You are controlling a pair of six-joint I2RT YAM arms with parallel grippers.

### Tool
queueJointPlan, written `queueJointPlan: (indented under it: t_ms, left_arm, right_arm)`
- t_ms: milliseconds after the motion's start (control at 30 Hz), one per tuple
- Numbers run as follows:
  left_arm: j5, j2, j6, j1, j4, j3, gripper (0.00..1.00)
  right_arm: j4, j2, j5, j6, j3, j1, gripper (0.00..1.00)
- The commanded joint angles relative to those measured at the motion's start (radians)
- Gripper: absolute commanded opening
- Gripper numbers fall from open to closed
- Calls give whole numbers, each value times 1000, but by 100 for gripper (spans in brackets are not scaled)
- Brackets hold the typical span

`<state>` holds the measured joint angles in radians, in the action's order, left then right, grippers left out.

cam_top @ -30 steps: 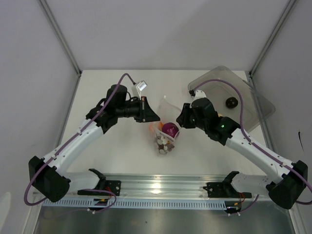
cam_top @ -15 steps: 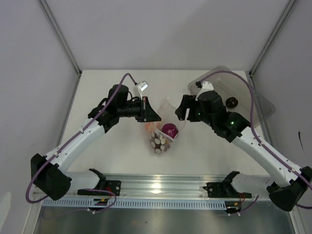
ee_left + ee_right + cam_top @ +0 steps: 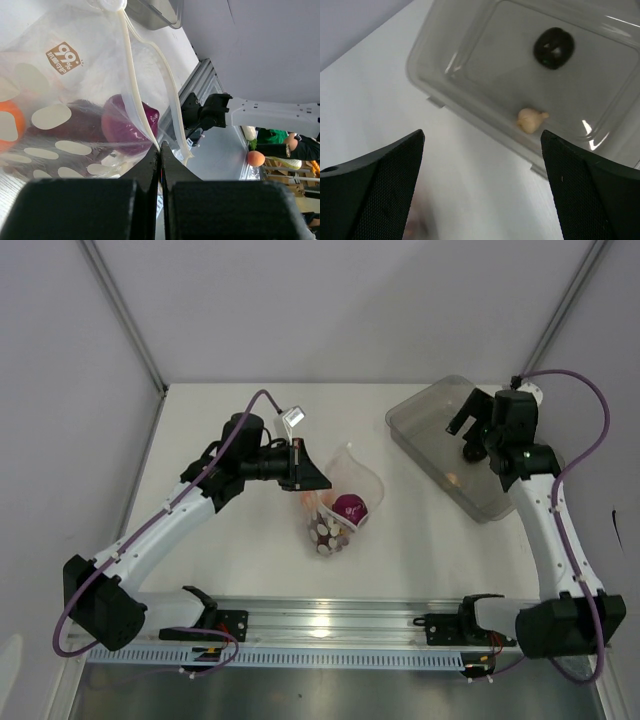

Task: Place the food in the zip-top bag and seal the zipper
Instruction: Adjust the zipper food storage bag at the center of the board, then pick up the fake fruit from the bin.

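Zip-top bag (image 3: pixel 338 502) sat just right of the left claw (image 3: pixel 312 478) and a little nearer the arm bases. Whether its bottom rested on the table (image 3: pixel 230 570) could not be told.

Left claw (image 3: pixel 160 160): jaws pressed together, clamped on the zipper (image 3: pixel 131 85) at one end of the mouth. Beyond the pinch the two lips spread apart, so the mouth stood unsealed.

Inside, ahead of the left claw: purple-red ball (image 3: pixel 127 125), grapes (image 3: pixel 75 125), orange piece (image 3: pixel 7 125).

Bag's long axis ran near to far, leaning a bit right; bottom toward the bases, mouth pointing away and up.

Right claw (image 3: pixel 470 427), well apart from the bag: jaws spread wide, holding nothing, over the clear bin (image 3: pixel 425 410). Below and ahead of the right claw (image 3: pixel 481 135), the dark plum-like ball (image 3: pixel 554 47) lay in the bin, with a pale garlic-like piece (image 3: pixel 531 120) closer in.

Judgement: about three items bagged. The plum, and perhaps the pale piece, remained to be moved, and then the whole zipper pressed shut.
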<state>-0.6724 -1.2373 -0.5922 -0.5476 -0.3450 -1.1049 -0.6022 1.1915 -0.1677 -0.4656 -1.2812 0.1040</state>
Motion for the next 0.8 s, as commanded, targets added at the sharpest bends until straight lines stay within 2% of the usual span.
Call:
queueJointPlan:
  t_ms: [0, 100, 300, 567, 767]
  left_arm:
    - [-50, -1, 8, -5, 67, 4, 1]
    - [-62, -1, 3, -3, 86, 17, 1]
    - [-85, -13, -9, -3, 122, 36, 1]
    - [-95, -25, -3, -3, 138, 43, 1]
    - [-111, -40, -31, -5, 182, 59, 1]
  right_arm:
    - [54, 98, 37, -16, 11, -122, 100]
    - [114, 181, 28, -33, 20, -190, 99]
    - [194, 379, -7, -87, -32, -248, 99]
    - [196, 647, -33, -117, -165, -265, 99]
    - [234, 740, -19, -125, -216, -267, 99]
